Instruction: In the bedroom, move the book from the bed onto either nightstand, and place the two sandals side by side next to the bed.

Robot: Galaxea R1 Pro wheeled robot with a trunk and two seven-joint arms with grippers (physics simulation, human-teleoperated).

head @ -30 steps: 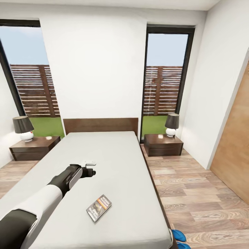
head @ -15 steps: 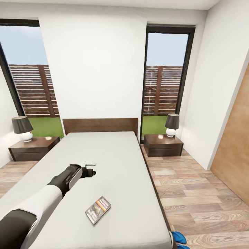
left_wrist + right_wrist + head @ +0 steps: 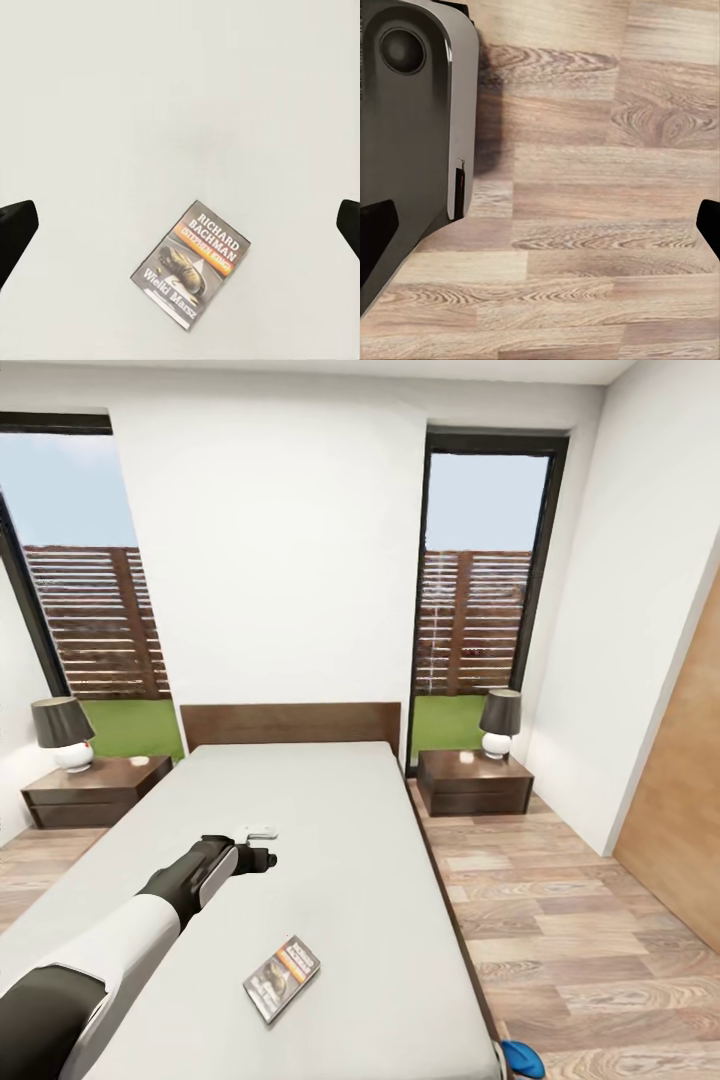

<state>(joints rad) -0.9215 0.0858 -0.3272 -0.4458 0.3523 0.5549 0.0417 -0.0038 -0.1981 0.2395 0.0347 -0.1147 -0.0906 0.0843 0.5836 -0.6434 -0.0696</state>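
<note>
The book [image 3: 192, 263] (cover reads "Richard Bachman", "Wielki Marsz") lies below the left gripper [image 3: 180, 225], jaws spread.

A: What's on the bed [image 3: 330, 830]?
B: Only the book [image 3: 281, 979], flat on the grey mattress near the foot.
A: And the floor [image 3: 570, 920]?
B: Two blue sandals [image 3: 522, 1057] at the bed's near right corner; a nightstand [image 3: 474, 781] on each side.
</note>
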